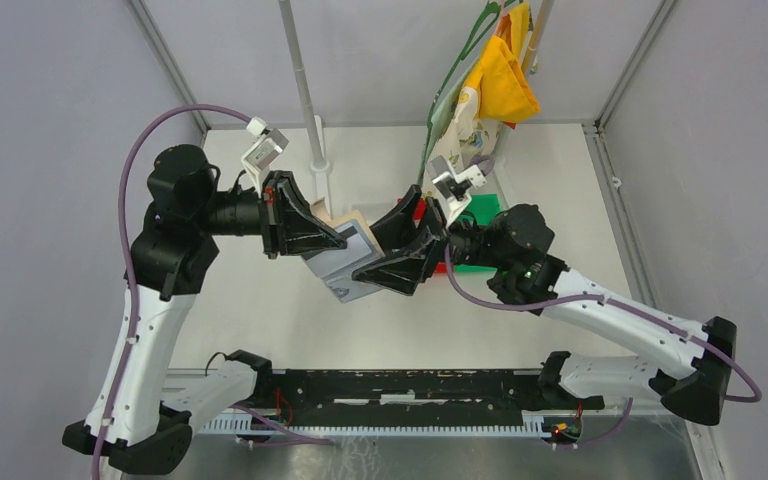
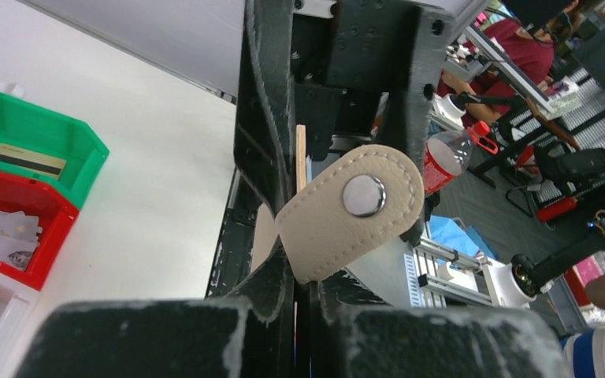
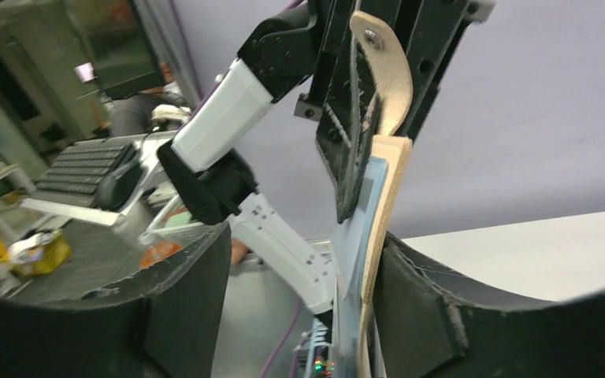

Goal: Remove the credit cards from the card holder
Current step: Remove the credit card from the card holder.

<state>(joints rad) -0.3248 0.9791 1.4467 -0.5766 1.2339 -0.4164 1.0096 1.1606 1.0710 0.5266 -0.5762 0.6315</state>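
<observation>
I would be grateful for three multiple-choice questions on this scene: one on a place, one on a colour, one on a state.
1. Where is the card holder? A. Flat on the table. B. In the air between both grippers. C. Inside a bin.
2. What colour is the bin beside the red bin? A. Blue. B. Yellow. C. Green.
3. How do the jaws of the right gripper stand? A. Open. B. Shut on a card. C. Shut on nothing.
Key: 1 B, the left gripper clamps it above the table. 2 C, the green bin adjoins it. 3 A, a wide gap shows between its fingers.
</observation>
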